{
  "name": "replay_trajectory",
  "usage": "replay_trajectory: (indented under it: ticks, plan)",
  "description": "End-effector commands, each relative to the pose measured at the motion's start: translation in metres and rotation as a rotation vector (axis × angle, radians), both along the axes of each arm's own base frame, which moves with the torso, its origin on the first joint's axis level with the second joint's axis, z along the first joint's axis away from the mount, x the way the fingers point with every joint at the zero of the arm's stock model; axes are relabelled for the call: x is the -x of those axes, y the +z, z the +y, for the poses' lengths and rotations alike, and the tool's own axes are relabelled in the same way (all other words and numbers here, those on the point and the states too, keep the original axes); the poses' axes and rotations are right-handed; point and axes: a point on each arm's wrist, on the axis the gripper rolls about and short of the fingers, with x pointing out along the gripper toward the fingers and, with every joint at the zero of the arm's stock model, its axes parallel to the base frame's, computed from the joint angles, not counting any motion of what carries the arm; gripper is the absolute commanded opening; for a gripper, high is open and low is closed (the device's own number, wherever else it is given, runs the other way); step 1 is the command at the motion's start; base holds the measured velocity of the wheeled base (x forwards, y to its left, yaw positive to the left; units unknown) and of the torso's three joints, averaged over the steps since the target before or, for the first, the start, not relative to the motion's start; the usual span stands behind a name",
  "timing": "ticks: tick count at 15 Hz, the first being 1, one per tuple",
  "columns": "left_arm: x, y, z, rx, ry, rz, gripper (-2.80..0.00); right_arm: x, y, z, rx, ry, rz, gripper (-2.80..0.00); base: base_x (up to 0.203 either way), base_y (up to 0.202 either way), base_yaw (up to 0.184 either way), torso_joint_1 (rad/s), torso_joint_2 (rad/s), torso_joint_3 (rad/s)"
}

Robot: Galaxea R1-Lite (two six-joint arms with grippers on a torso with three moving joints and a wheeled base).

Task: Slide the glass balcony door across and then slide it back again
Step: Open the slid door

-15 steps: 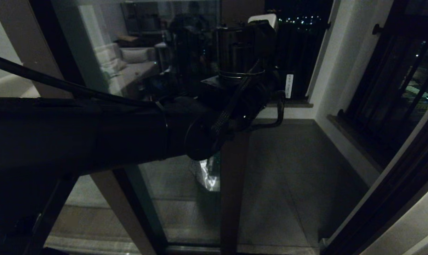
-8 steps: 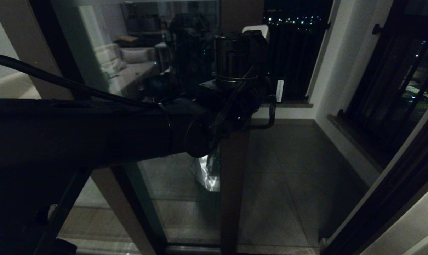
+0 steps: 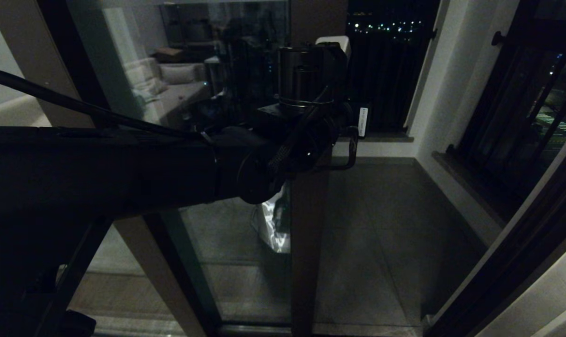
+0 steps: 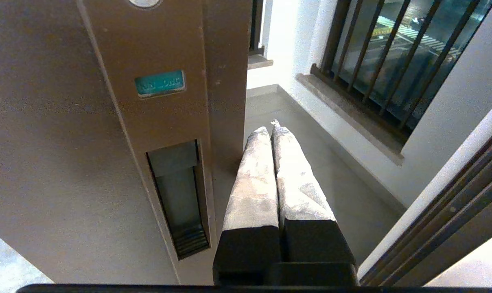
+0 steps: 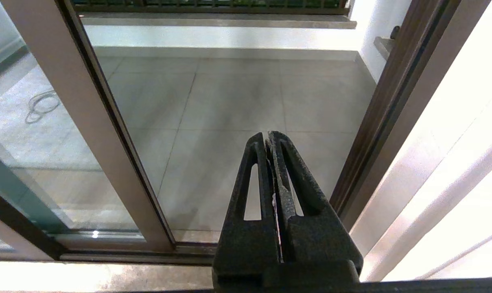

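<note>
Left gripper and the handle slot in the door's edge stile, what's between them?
In the left wrist view, only a narrow strip of the brown stile separates the handle slot from the shut left gripper, whose fingers lie beside the stile's edge.

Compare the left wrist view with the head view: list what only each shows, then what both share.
Left wrist only: the recessed handle slot and a teal label on the stile, with the left gripper fingers pressed shut beside its edge.
Head only: the pane's reflection of a sofa, and the left arm.
Both: the glass balcony door, the balcony floor and the barred window.
</note>
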Motion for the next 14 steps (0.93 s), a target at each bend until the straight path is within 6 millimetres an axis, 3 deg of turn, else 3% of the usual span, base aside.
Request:
replay_trajectory:
  ticks: [1,14]
  plan:
    - [-0.001,0.002,0.005,0.002,0.015,-0.001,-2.8,0.0,0.0,0.0,0.001,0.0,0.002,-2.8,0.0,0.0,0.0,0.0,0.0,0.0]
    - [0.009,0.008,0.042,-0.025,0.06,0.027,-2.8,0.0,0.0,0.0,0.001,0.0,0.002,-2.8,0.0,0.0,0.0,0.0,0.0,0.0]
